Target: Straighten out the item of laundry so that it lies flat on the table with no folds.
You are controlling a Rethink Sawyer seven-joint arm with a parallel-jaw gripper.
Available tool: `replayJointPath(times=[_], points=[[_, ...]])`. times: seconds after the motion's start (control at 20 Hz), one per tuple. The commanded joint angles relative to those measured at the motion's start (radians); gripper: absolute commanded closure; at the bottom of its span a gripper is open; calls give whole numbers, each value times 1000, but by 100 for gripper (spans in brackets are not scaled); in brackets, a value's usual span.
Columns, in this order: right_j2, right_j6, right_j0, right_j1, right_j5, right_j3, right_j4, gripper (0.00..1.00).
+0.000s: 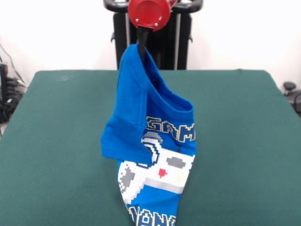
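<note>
The bright blue T-shirt (150, 141) hangs in the air from my gripper (140, 43), which is shut on its top edge near a shoulder. The shirt drapes down in folds, with one sleeve (123, 139) sticking out to the left. Its white-grey controller print (157, 172) and block lettering face the camera. The shirt's lower end runs past the picture's bottom edge, so I cannot tell whether it touches the dark green table (56, 141). The arm's red end (149, 13) shows right above the gripper.
The robot's black pedestal (169, 42) stands behind the table's far edge. Cables and dark equipment (7, 94) lie off the left side, and a small dark object (289, 87) sits beyond the right edge.
</note>
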Motion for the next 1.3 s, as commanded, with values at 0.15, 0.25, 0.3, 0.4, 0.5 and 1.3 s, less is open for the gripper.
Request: replayJointPath(times=[0.15,0.25,0.3,0.4,0.5,1.3], points=[[218,-296,-47,30,67,20,70,0],[245,-329,-66,40,111,-37,63,0],[253,-340,-71,46,135,-68,56,0],[264,-347,-73,52,168,-122,34,0],[273,-348,-70,62,180,-163,11,0],[492,-399,-190,49,-33,-130,61,0]])
